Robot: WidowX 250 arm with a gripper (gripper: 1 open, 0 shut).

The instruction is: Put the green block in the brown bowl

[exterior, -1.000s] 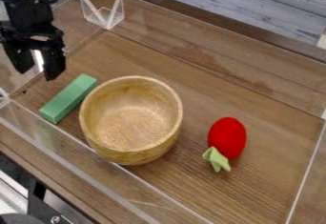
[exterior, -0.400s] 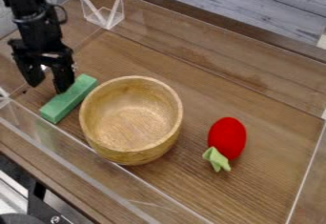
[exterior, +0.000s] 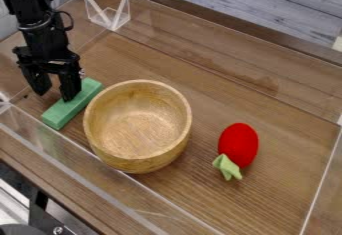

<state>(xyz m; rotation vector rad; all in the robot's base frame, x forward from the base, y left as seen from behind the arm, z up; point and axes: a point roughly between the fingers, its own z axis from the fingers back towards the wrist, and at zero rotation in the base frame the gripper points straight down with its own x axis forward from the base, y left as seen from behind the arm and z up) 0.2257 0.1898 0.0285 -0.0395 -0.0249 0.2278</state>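
The brown bowl point(exterior: 138, 125) is sitting just beside the green block point(exterior: 71, 105); a red strawberry toy point(exterior: 237, 146) is lying apart. The fingers point(exterior: 40, 82) are standing wide open over the block's far end, holding nothing.

The bowl point(exterior: 136, 125) sits mid-table point(exterior: 254, 89), its thick wall just beside the block point(exterior: 71, 103) at 9 o'clock; only a thin gap parts them. Clear walls point(exterior: 80, 184) hem the block's left and the near edge. From 12 to 3 o'clock the table lies bare; a red toy point(exterior: 237, 145) blocks 4 o'clock.
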